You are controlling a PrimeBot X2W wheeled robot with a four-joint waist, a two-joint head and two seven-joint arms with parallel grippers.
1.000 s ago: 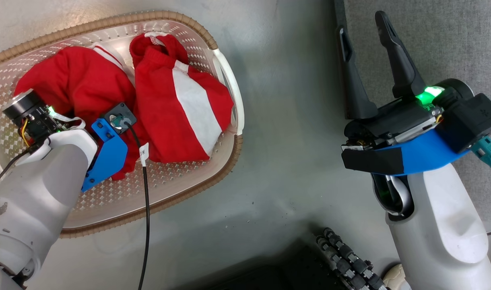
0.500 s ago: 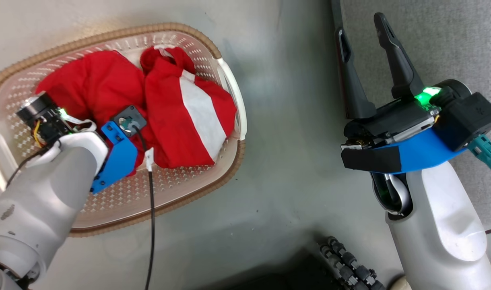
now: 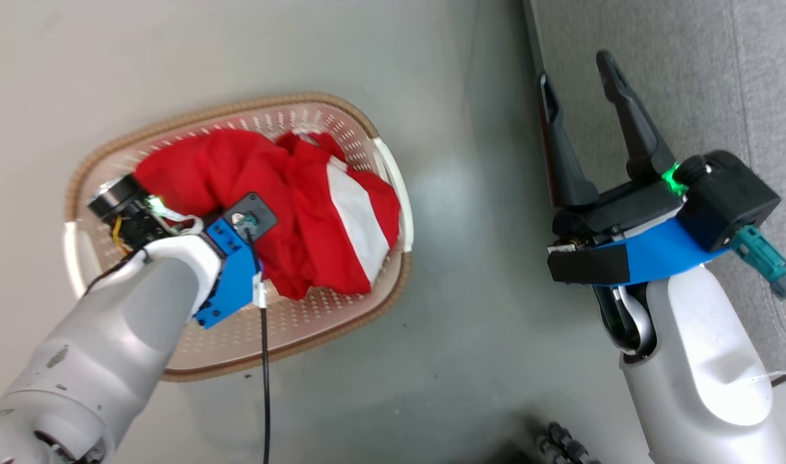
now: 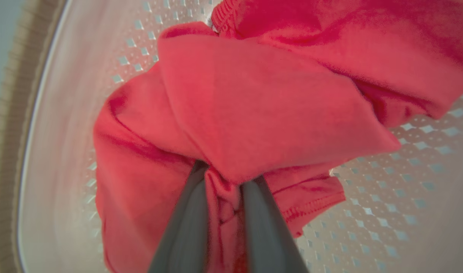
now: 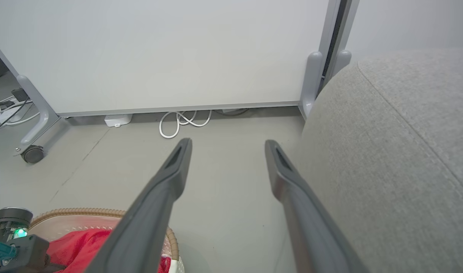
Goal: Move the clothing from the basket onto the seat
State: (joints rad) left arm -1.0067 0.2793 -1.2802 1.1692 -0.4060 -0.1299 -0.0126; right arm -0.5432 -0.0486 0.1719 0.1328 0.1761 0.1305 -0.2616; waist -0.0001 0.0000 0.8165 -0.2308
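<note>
Grey floor [image 3: 431, 361] lies under everything before me. Both pieces of clothing are in the basket [image 3: 316, 316], heaped together. The plain red garment [image 3: 206, 167] sits on the side nearer my left arm, and the striped garment [image 3: 348, 225] is bunched against it on the other side, its broad white band facing up.

My left gripper [image 4: 225, 174] reaches down into the basket and is clamped on the plain red garment. In the left wrist view the two fingers [image 4: 186, 227] stand almost together with a pinch of red cloth gathered between them, and a fold of the same cloth drapes over their tips. Around the cloth the basket's perforated pale wall curves up to the brown woven rim.

The basket stands on the floor, apart from the seat [image 3: 689, 77], with a strip of bare floor between the two. The seat's grey fabric runs along my right side, its rounded edge close beside my right gripper [image 3: 575, 69].

That gripper hangs over the floor at the seat's edge with its fingers spread wide and nothing between them. Past them, in the right wrist view, a white panel [image 5: 159, 57] rises from the floor, with looped white cables [image 5: 182, 121] at its foot and a caster [image 5: 32, 154] off to one side
</note>
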